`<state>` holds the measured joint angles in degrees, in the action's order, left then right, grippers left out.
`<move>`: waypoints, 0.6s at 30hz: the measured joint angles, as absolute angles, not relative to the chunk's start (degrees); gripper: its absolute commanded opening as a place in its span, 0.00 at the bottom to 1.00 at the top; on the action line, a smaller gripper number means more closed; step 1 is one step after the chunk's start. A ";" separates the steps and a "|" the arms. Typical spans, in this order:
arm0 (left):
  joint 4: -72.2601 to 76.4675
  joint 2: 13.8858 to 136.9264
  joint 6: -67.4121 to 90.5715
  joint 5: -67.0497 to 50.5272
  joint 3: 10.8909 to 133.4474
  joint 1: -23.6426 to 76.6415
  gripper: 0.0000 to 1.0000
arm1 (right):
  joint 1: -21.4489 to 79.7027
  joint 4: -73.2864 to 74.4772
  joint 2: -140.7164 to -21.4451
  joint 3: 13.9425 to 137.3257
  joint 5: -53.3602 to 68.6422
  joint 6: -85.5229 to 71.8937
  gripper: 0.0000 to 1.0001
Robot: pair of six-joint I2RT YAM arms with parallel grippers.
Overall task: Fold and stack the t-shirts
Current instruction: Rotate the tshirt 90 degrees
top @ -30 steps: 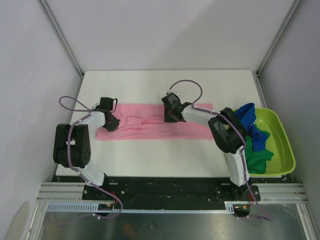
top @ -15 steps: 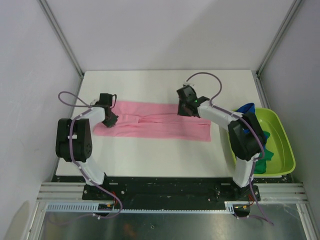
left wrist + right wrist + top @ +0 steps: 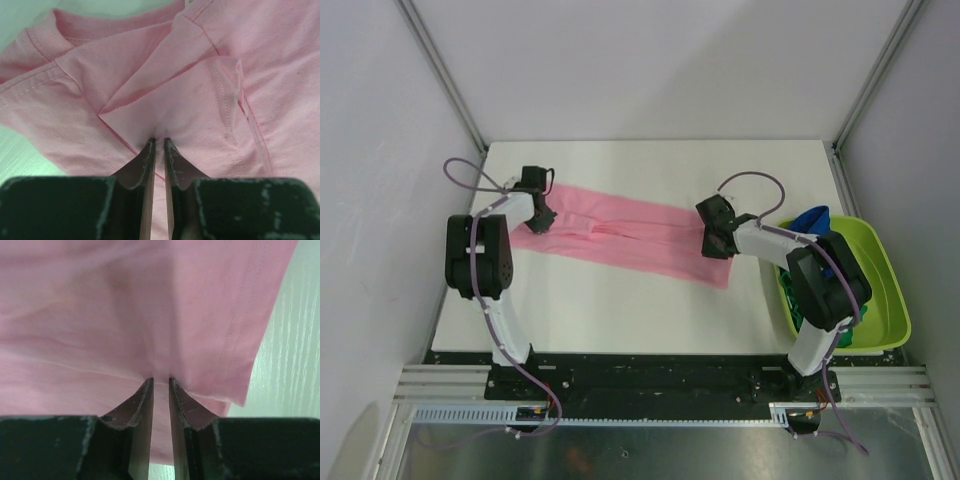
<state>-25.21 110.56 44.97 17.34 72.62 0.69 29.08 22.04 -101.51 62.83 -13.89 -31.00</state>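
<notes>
Seen from overhead, the light pink t-shirt point(image 3: 620, 228) lies stretched in a slanted band across the white worktop point(image 3: 620, 300), running from 10 o'clock down toward 4 o'clock, one arm at each end. At 3 o'clock a lime-green tub point(image 3: 892, 290) sits at the worktop's edge with a royal blue t-shirt point(image 3: 812, 219) draped over its far rim; neither wrist camera catches it.

The left wrist view alone shows the ribbed collar point(image 3: 100, 30) and a sleeve folded inward. There the left gripper point(image 3: 159, 142) has its jaws nearly pressed together, pinching a crease of pink cloth.

The right wrist view shows the stitched hem point(image 3: 250, 340) beside bare worktop. The right gripper point(image 3: 160, 380) has its jaws drawn narrow and holds nothing, its fingertips over the cloth of the same shirt.
</notes>
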 measured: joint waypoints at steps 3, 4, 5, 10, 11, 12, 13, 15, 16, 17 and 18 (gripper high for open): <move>-25.69 111.94 44.38 17.30 74.54 0.67 0.16 | 29.10 21.82 -100.57 61.04 -13.76 -31.24 0.22; -25.93 112.42 44.01 17.26 75.26 0.64 0.16 | 29.12 21.58 -100.31 60.47 -13.63 -31.31 0.21; -26.13 112.92 43.83 17.19 75.99 0.64 0.16 | 29.12 21.21 -100.09 59.88 -13.47 -31.40 0.21; -26.98 116.22 41.98 16.14 80.93 0.56 0.18 | 29.12 20.49 -98.78 58.17 -12.78 -31.51 0.22; -27.05 116.73 41.71 16.03 81.71 0.56 0.19 | 29.12 20.58 -98.30 57.95 -12.67 -31.53 0.22; -27.20 117.45 41.25 15.81 82.87 0.56 0.19 | 29.12 20.69 -97.45 57.69 -12.56 -31.51 0.23; -27.20 117.91 40.88 15.66 83.53 0.56 0.20 | 29.10 20.75 -96.68 57.56 -12.53 -31.51 0.23; -27.44 118.93 39.97 15.22 85.17 0.56 0.20 | 29.02 20.86 -94.21 57.43 -12.32 -31.48 0.24; -27.51 119.28 39.55 14.98 85.86 0.56 0.21 | 28.99 20.86 -92.75 57.43 -12.19 -31.48 0.24; -27.49 119.37 39.40 14.81 86.15 0.56 0.21 | 28.95 20.82 -91.15 57.43 -12.10 -31.48 0.25; -27.53 119.37 39.38 14.68 86.28 0.56 0.22 | 28.88 20.80 -89.56 57.43 -12.03 -31.46 0.25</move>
